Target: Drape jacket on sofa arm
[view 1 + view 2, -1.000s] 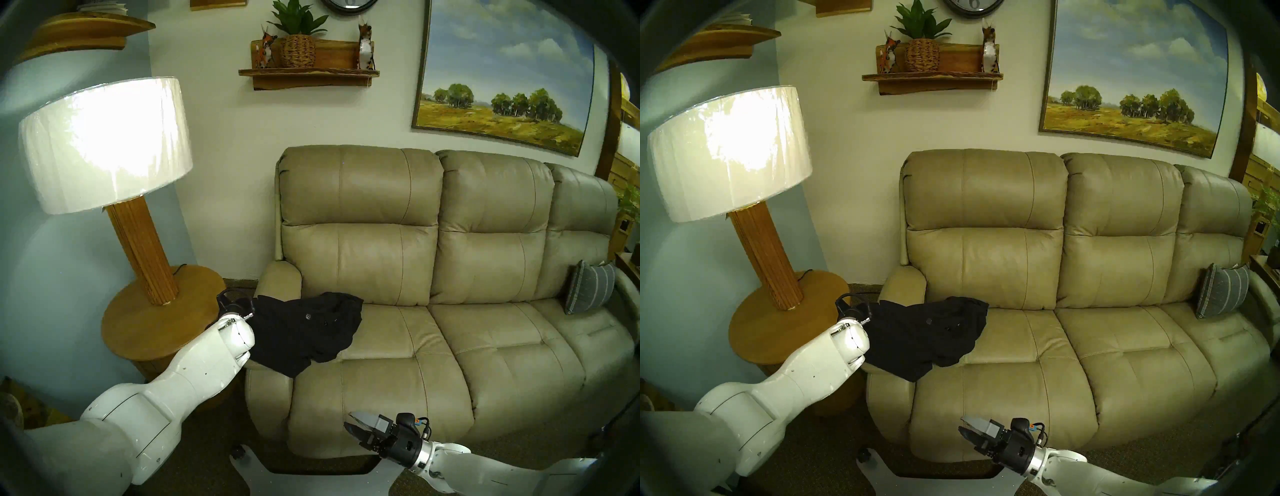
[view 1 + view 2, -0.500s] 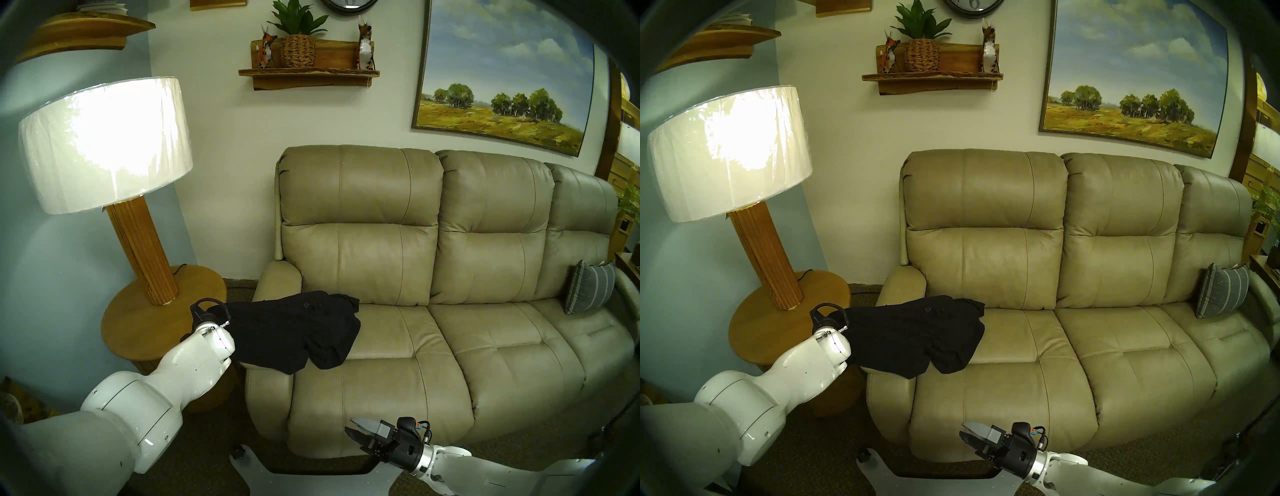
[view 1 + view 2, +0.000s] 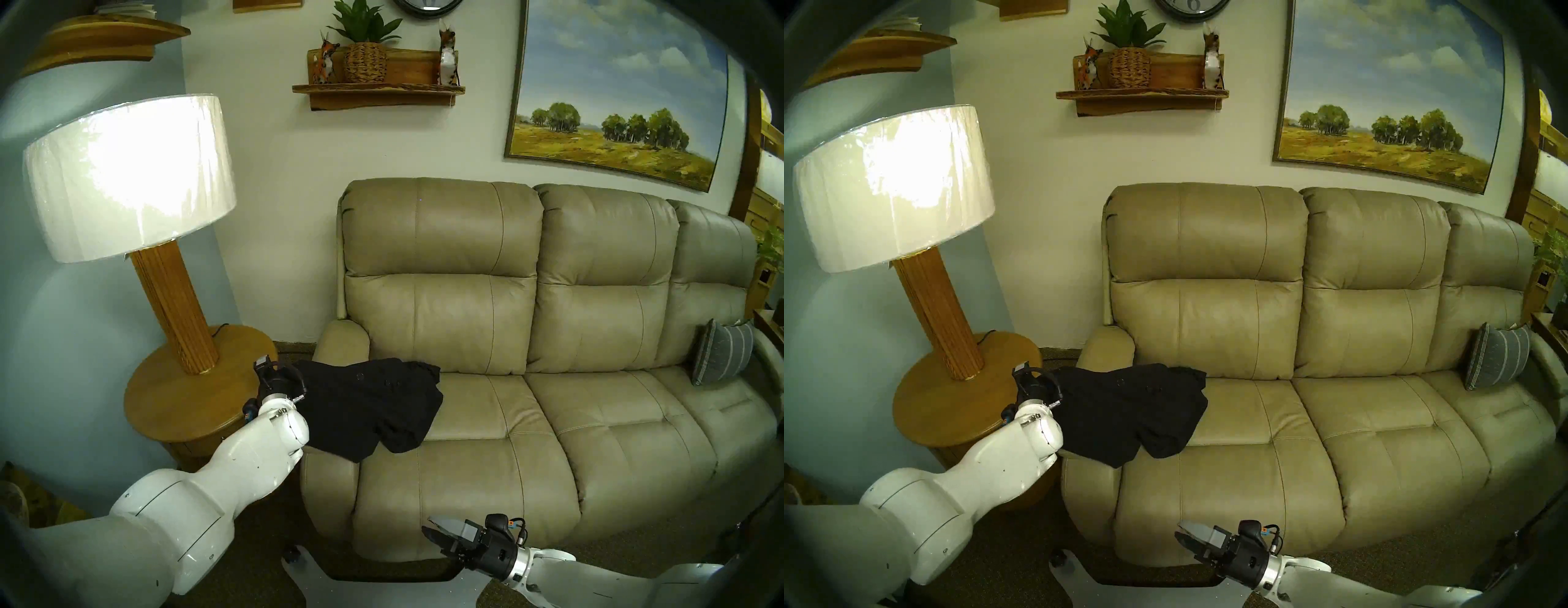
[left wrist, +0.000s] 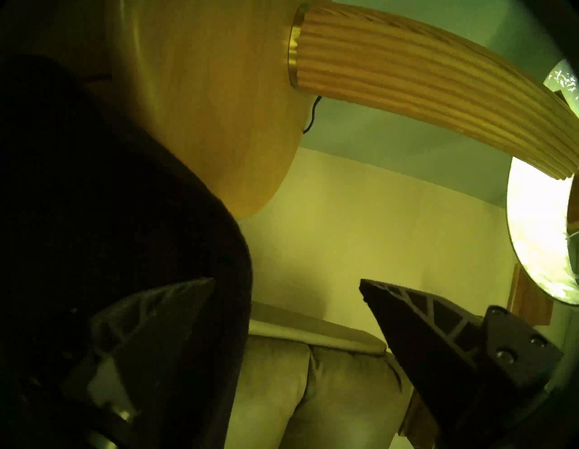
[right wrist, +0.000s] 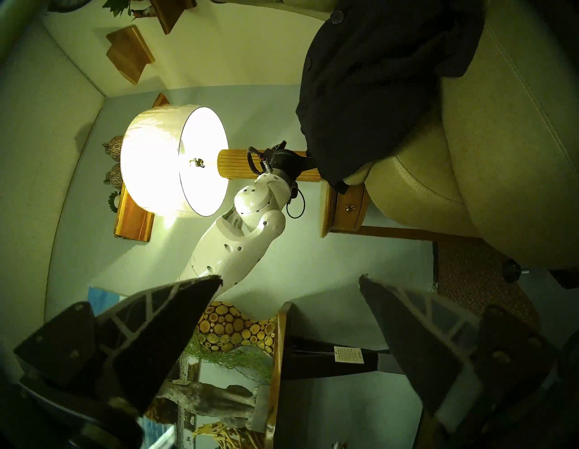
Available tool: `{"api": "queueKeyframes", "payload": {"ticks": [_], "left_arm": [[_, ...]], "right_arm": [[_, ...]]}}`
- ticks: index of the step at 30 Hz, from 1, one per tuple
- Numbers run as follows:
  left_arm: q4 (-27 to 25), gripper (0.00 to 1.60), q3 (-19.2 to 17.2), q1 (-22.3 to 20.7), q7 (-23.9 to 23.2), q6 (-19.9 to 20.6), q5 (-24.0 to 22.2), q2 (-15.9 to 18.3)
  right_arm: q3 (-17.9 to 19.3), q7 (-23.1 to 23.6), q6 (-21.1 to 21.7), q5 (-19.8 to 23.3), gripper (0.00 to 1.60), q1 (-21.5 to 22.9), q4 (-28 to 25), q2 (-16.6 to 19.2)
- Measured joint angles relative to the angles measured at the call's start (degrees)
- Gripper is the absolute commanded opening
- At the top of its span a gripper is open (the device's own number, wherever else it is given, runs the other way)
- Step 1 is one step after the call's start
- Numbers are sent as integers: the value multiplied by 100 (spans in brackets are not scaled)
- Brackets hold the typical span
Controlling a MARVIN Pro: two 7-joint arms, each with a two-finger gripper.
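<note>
The jacket (image 3: 369, 405) lies across the sofa arm (image 3: 339, 339), covering its middle and front, with 1 side spilling toward 3 o'clock onto the nearest seat cushion and the other edge reaching toward 9 o'clock over the arm's outer side. By the look of it, the draping is essentially done; what remains is likely only to pull the arms clear, and perhaps to even out the bunched fold near the cushion seam. The left gripper (image 4: 286, 290) sits at the jacket's 9 o'clock edge, above the round side table (image 3: 169, 407); its wrist view shows both fingers spread wide with nothing between them, black cloth lying only beside 1 finger. The right gripper (image 5: 289, 280) hangs low at 5 o'clock from the jacket, in front of the sofa base, its jaws parted and empty. As for containers, only a woven pot (image 3: 365, 61) on the wall shelf shows, holding a green plant.
</note>
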Motion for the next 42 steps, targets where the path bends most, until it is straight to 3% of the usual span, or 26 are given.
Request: {"api": "queueKeyframes", "payload": {"ticks": [15,29,36,42], "left_arm": [[-1186,160,20,674,-370,-943,102,125],[-2210,160,17,1111,81,-1426,105,423],[-2475,160,426,1397,-107,-1567,270,208],[-2918,160,880,1815,-517,-1953,478,-99]], "right_arm": [[101,326,-161,11,160,18,86,-39],[127,502,-351,14,160,-167,-58,-122],[240,514,-414,121,160,-233,-25,-216],[356,506,-459,205,160,-242,120,-237]]}}
